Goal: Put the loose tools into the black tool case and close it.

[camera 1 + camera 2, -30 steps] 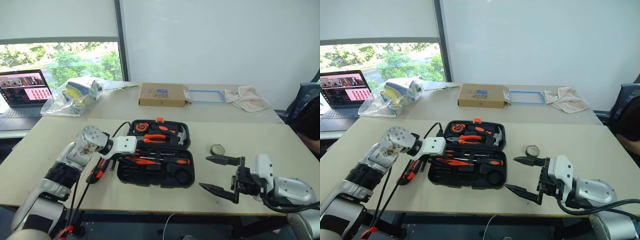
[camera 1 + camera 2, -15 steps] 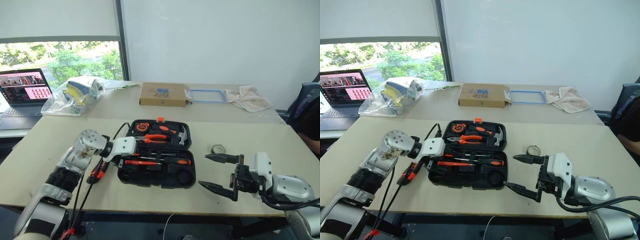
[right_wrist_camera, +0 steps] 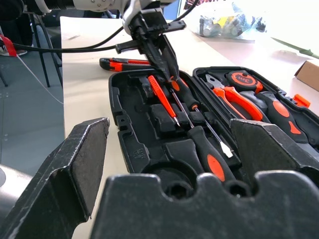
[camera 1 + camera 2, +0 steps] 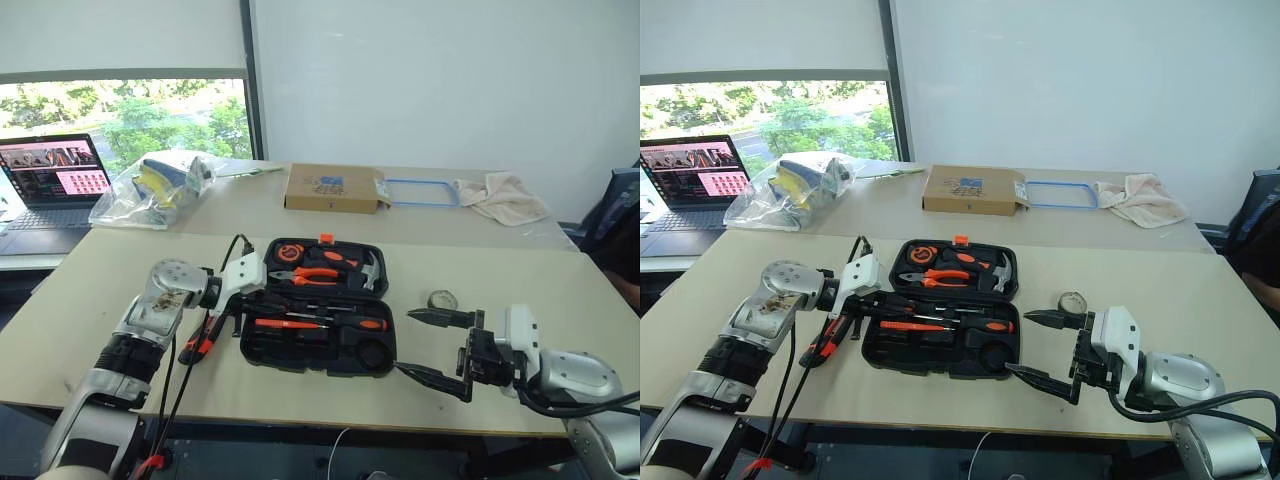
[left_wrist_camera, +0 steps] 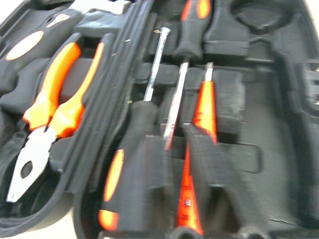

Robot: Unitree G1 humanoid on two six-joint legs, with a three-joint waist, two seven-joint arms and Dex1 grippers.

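The black tool case [image 4: 318, 345] lies open in the middle of the table. Its near half holds two orange-and-black screwdrivers [image 3: 209, 159] [image 3: 184, 92] and the slim orange tester screwdriver [image 3: 162, 97]. My left gripper [image 4: 258, 297] is shut, with nothing visible between its fingers [image 3: 162, 55]. Its tips are at the case's left end, over a screwdriver handle. The orange-black utility knife [image 4: 200, 340] lies on the table left of the case. The small tape roll [image 4: 441, 299] lies to the case's right. My right gripper [image 4: 408, 343] hangs open just right of the case, near the roll.
The case's far half holds the orange-handled pliers [image 4: 310, 274], a small hammer [image 4: 365, 268] and a tape measure [image 4: 290, 252]. On the far table are a cardboard box [image 4: 330, 188], a plastic bag [image 4: 155, 188], a laptop [image 4: 50, 180] and a cloth [image 4: 500, 195]. A black cable [image 4: 170, 380] hangs by my left arm.
My left wrist has rolled and swung its fingers toward the case's left end, and the fingers have closed. The right arm has stayed in place. The view has shifted slightly.
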